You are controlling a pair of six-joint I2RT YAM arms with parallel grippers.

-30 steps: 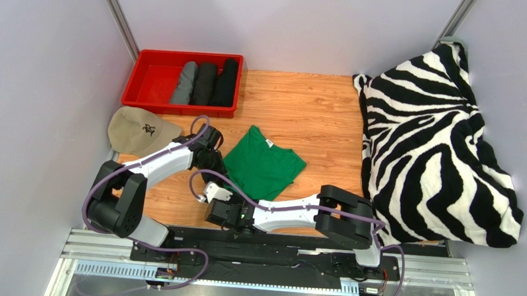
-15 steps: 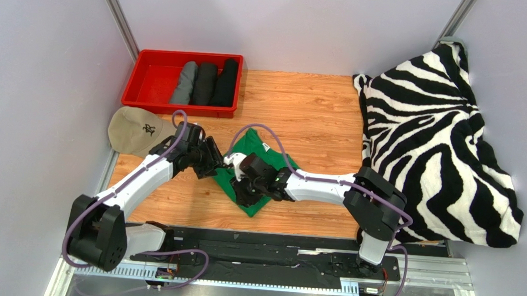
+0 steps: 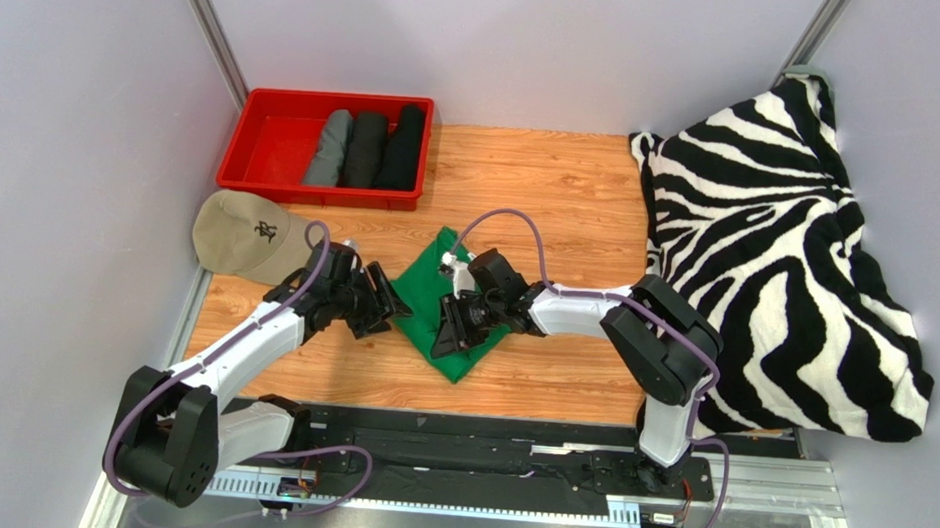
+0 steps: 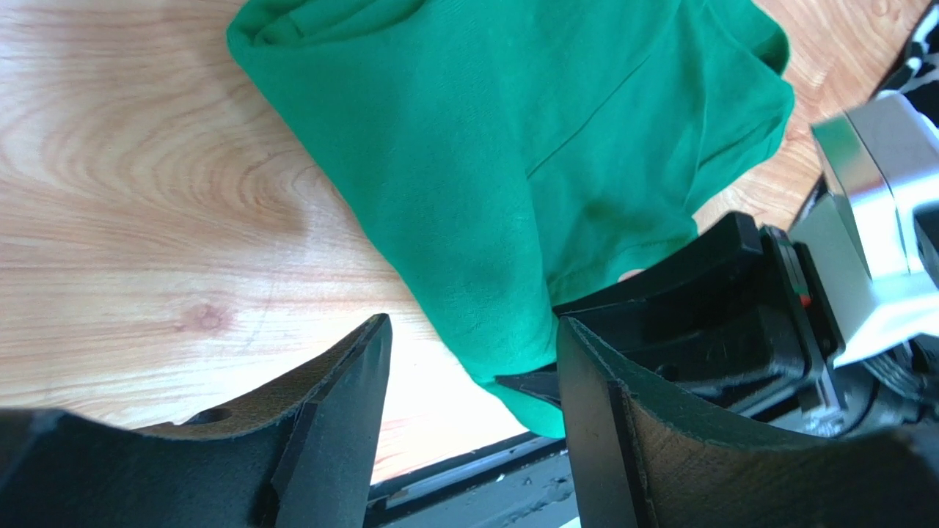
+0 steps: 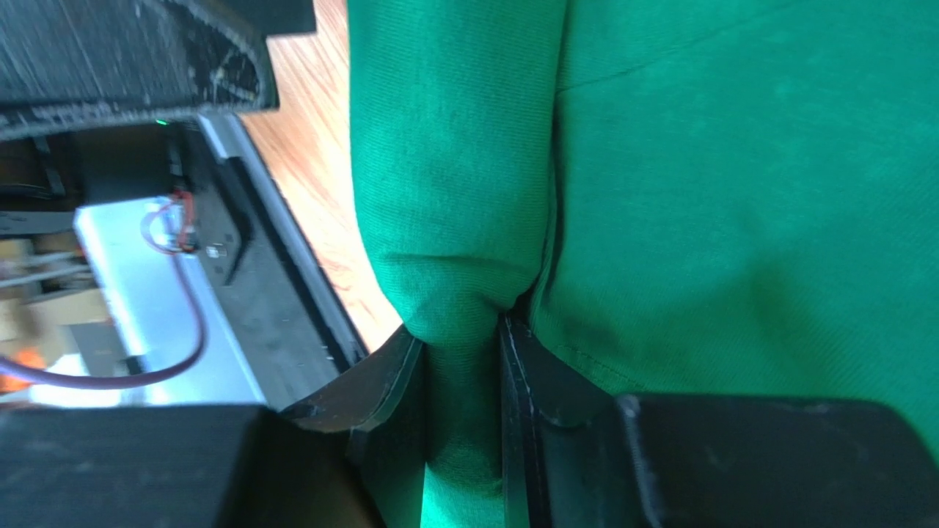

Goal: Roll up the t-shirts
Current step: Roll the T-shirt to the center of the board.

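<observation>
Top external view: a red tray (image 3: 268,164) at the far left holds three rolled shirts (image 3: 366,149) side by side, one dark grey and two black. A beige cap (image 3: 241,235) lies near it on the wooden counter (image 3: 565,196), and a zebra blanket (image 3: 770,258) is heaped at the right between pale walls. The green t-shirt (image 3: 425,286) lies mid-counter, partly folded. Both arms stretch low toward it. The right pincer (image 5: 463,374) is clamped on a fold of green cloth. The left pincer (image 4: 474,369) is spread wide at the shirt's left edge.
</observation>
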